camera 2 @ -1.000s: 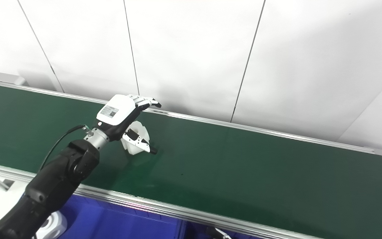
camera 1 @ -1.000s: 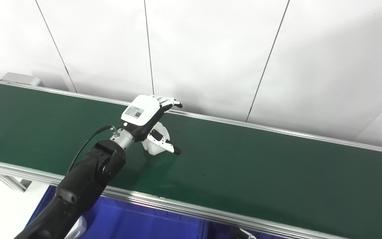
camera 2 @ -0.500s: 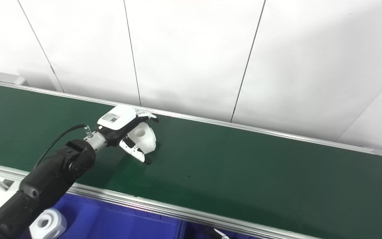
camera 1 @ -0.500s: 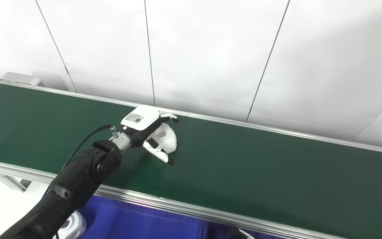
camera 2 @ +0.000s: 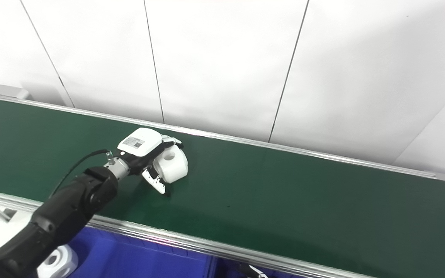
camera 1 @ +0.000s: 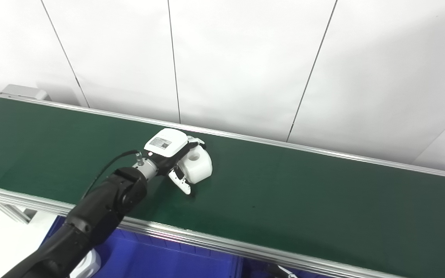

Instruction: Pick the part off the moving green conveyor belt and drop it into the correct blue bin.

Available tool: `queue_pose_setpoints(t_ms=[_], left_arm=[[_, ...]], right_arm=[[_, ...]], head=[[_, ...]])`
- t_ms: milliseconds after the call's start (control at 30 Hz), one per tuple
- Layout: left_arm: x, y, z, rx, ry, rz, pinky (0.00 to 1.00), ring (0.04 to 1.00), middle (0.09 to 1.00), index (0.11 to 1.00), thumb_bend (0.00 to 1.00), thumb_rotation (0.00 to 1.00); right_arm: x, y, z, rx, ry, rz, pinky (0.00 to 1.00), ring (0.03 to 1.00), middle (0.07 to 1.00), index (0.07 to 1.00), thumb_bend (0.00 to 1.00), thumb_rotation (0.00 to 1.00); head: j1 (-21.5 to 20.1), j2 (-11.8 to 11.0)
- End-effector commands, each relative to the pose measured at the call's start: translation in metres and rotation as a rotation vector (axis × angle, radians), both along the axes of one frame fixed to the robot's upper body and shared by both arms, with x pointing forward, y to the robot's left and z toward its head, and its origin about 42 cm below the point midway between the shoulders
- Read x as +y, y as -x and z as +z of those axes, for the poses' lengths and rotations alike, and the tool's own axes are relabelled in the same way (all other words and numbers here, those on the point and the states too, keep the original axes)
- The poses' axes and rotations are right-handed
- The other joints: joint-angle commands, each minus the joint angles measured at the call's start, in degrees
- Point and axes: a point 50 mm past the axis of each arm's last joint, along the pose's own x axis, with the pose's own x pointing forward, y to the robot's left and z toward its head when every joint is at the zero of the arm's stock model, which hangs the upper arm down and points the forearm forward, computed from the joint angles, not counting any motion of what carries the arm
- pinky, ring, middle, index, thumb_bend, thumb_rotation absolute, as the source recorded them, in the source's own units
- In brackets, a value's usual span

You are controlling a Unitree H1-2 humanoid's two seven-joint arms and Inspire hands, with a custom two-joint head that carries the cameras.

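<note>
One white part on the belt, left hand around it

One white part [camera 1: 197, 166], smooth matte plastic, blocky with rounded edges and a round hole on top, sits left of centre on the green conveyor belt [camera 1: 303, 200]. The left hand [camera 1: 176, 162] wraps it, fingers curled over the far side and thumb at the near side. Both eye views show a second white part [camera 2: 56, 262] in the blue bin [camera 2: 137, 258], lower left. Plain white panelled wall [camera 1: 245, 58] fills the upper frame.
</note>
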Motion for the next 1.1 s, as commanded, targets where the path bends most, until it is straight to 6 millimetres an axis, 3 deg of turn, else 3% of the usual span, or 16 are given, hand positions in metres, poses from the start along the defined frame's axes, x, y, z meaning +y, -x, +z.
queue_pose_setpoints(t_ms=[0, 67, 167, 200, 300, 400, 800, 1067], left_arm=[[-0.002, -0.012, 0.008, -0.074, -0.011, 0.012, 0.52, 0.656, 0.765, 0.739, 0.84, 0.14], [-0.005, -0.013, 0.005, -0.109, -0.013, 0.011, 0.44, 0.573, 0.732, 0.71, 0.81, 0.04], [-0.007, -0.015, 0.001, -0.169, -0.007, -0.005, 0.43, 0.541, 0.659, 0.64, 0.75, 0.0], [-0.007, -0.016, 0.0, -0.18, -0.001, -0.006, 0.42, 0.536, 0.643, 0.555, 0.61, 0.02], [-0.007, -0.017, 0.001, -0.196, 0.021, 0.004, 0.42, 0.491, 0.622, 0.5, 0.51, 0.01], [-0.006, -0.017, 0.003, -0.206, 0.04, 0.009, 0.42, 0.439, 0.553, 0.494, 0.5, 0.0], [-0.006, -0.013, 0.011, -0.223, 0.065, -0.006, 0.36, 0.436, 0.532, 0.492, 0.5, 0.0], [-0.008, -0.006, 0.034, -0.243, 0.069, -0.027, 0.35, 0.428, 0.529, 0.501, 0.5, 0.0]], right_arm=[[0.005, -0.002, 0.009, -0.052, -0.022, 0.001, 0.68, 0.783, 0.834, 0.811, 0.9, 0.98], [0.005, -0.001, 0.01, -0.054, -0.022, -0.001, 0.68, 0.78, 0.832, 0.811, 0.91, 0.98], [0.005, -0.001, 0.01, -0.056, -0.023, -0.001, 0.67, 0.778, 0.83, 0.81, 0.9, 0.98], [0.005, -0.001, 0.01, -0.055, -0.024, -0.001, 0.68, 0.779, 0.83, 0.81, 0.89, 0.98], [0.005, -0.001, 0.01, -0.053, -0.027, -0.001, 0.68, 0.783, 0.832, 0.808, 0.89, 0.98], [0.005, -0.001, 0.01, -0.053, -0.026, 0.001, 0.68, 0.785, 0.834, 0.81, 0.9, 0.98], [0.005, -0.001, 0.01, -0.054, -0.026, -0.006, 0.67, 0.777, 0.83, 0.807, 0.9, 0.97], [0.005, -0.001, 0.009, -0.05, -0.028, -0.005, 0.68, 0.775, 0.831, 0.81, 0.89, 0.97]], head=[[-0.01, 0.07], [-0.13, 0.14], [-0.13, 0.14], [-0.15, 0.16], [-0.02, 0.25], [-0.01, 0.3], [-0.03, 0.44], [0.28, 0.58]])
